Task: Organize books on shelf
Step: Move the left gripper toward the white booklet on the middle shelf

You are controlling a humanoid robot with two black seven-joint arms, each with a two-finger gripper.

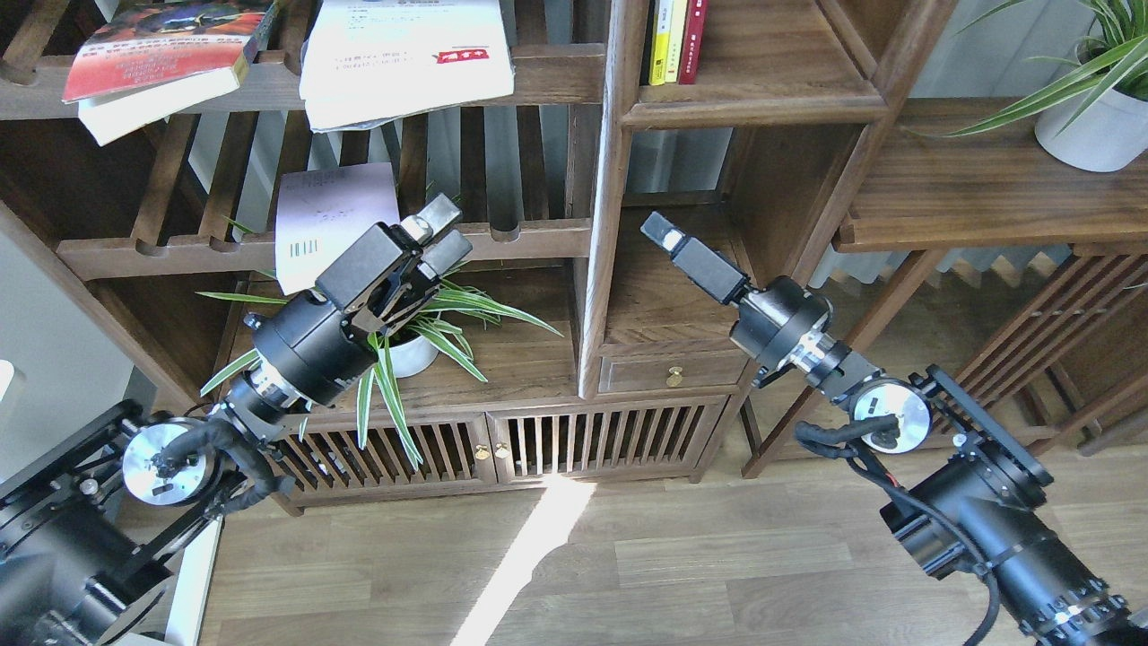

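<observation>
At the far upper left a red-orange book with a dark picture lies flat and askew on the slatted rails, its pale page edges hanging over the front rail. Just right of it a large white book with a red logo also lies flat on those rails, its near edge drooping past the rail. Below, on the next slatted rail, a thin pale lilac booklet with a barcode leans tilted, its lower corner over the rail's front edge. The left gripper hovers just right of that booklet and above a spider plant in a white pot; its two fingers stand fully open, gripping nothing, and do not touch the booklet. Right of the central upright post, the shelf, a solid dark-brown plank, carries upright books at its far left end: yellow-spined ones and a red-spined one side by side. Lower down, the right gripper points up and left in front of the small compartment above a drawer with a brass knob; it is seen edge-on, so whether its fingers are apart cannot be told, and nothing shows in it. At far right a second potted plant stands on a raised wooden shelf.
</observation>
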